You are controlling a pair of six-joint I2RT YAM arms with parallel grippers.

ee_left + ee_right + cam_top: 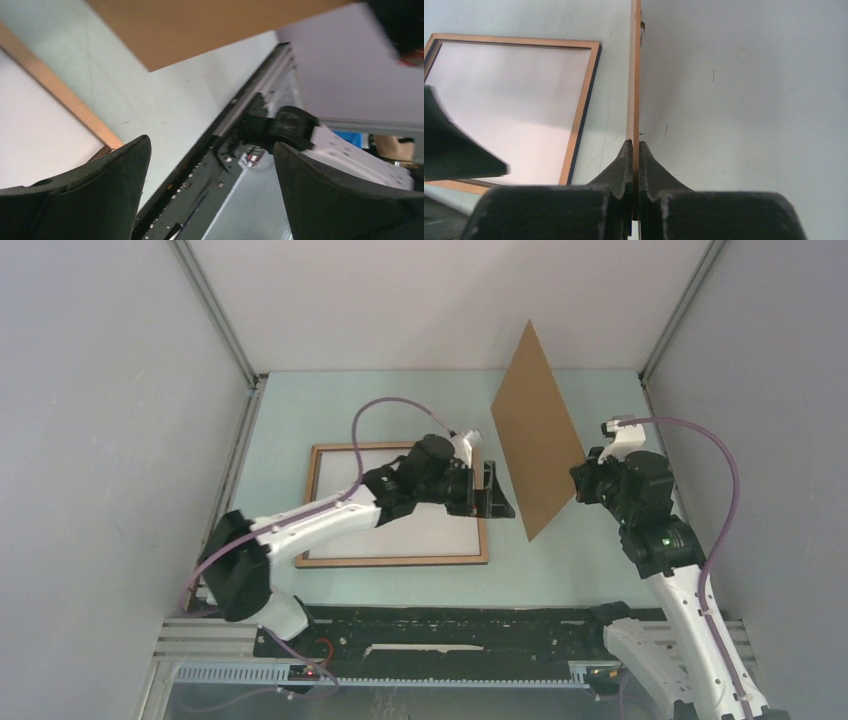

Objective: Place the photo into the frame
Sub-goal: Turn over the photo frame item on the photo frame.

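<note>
Brown board (535, 430) nipped by its thin edge in tightly closed right jaws, standing tilted on end above the tabletop (560, 570), just right of the frame (400, 561); left jaws spread wide and empty over the frame's right rail. Liable to pivot or slip in so narrow a pinch, then clip that rail and jog the photo (440, 535). Flat inside the rails, white back up it seems, long axis left-to-right across the tabletop.
</note>
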